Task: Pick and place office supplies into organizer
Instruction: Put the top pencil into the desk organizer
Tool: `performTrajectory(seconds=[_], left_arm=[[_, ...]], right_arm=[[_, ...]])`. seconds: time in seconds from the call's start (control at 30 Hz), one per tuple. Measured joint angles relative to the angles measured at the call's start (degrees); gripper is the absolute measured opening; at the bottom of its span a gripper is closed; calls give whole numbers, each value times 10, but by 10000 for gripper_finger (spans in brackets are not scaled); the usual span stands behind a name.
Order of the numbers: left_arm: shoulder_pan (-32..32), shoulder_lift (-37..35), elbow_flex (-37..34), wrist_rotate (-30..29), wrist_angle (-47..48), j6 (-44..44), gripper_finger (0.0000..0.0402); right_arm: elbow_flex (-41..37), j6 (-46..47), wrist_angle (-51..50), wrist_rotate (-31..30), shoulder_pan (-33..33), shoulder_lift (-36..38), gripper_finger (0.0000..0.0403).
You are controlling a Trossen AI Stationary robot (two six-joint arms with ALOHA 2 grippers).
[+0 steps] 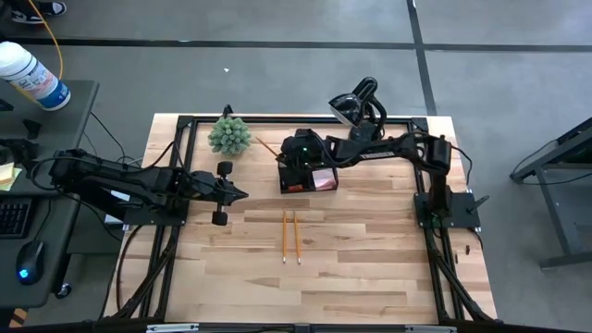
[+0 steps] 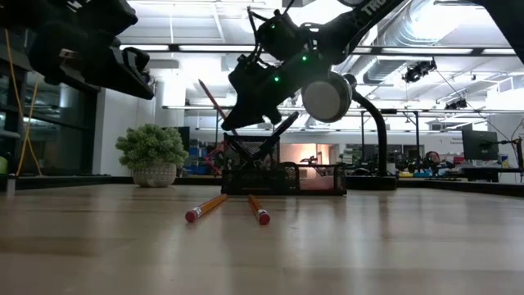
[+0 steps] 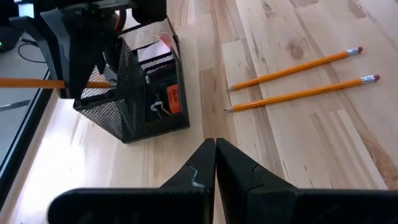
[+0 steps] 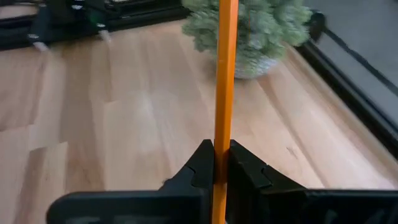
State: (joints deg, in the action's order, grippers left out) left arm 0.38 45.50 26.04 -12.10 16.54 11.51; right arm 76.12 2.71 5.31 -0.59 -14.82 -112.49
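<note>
The black mesh organizer (image 1: 310,176) stands on the table's far middle; in it lie a pink pad (image 1: 324,178) and a binder clip (image 3: 158,107). My right gripper (image 4: 214,152) hangs over the organizer's left compartment (image 3: 99,93), shut on a yellow-orange pencil (image 4: 225,62). That pencil sticks out toward the green plant (image 1: 229,135). Two more pencils (image 1: 284,235) (image 1: 297,237) lie flat side by side on the table, nearer than the organizer. My left gripper (image 3: 215,146) waits shut above the table's left part, touching nothing. My right gripper pinches the pencil's shaft (image 4: 222,134) between its two fingers. The fingers come slanting down from the table's right. The pencil is clear of the table and tilted, its free end (image 2: 202,84) raised toward the plant. The gripper hides its lower end over the organizer.
A black desk lamp (image 1: 356,106) stands just behind the organizer, its round head (image 2: 327,97) close to my right arm. The plant sits at the far left. Bare wood (image 1: 351,268) spreads over the table's near half. A black frame (image 1: 176,166) borders the table.
</note>
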Motion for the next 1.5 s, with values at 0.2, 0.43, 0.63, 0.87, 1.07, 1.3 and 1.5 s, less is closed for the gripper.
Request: performTrajectory(seconds=[0.2,0.43,0.63,0.87,1.07,1.3,1.5], left_arm=[[0,0,0,-1,0,0,3],[0,0,0,-8,0,0,3],[0,0,0,-16,0,0,3],[0,0,0,-23,0,0,3],[0,0,0,-23,0,0,3],[0,0,0,-22,0,0,3],[0,0,0,-25,1,1,3]], right_arm=[[0,-2,1,30,-6,-12,17],[0,25,9,27,-9,-12,21],[0,53,1,24,-9,-12,27],[0,54,-10,33,-9,-12,63],[0,54,-14,57,-9,-12,83],[1,61,-25,42,-8,-12,60],[1,98,-25,25,-10,-12,18]])
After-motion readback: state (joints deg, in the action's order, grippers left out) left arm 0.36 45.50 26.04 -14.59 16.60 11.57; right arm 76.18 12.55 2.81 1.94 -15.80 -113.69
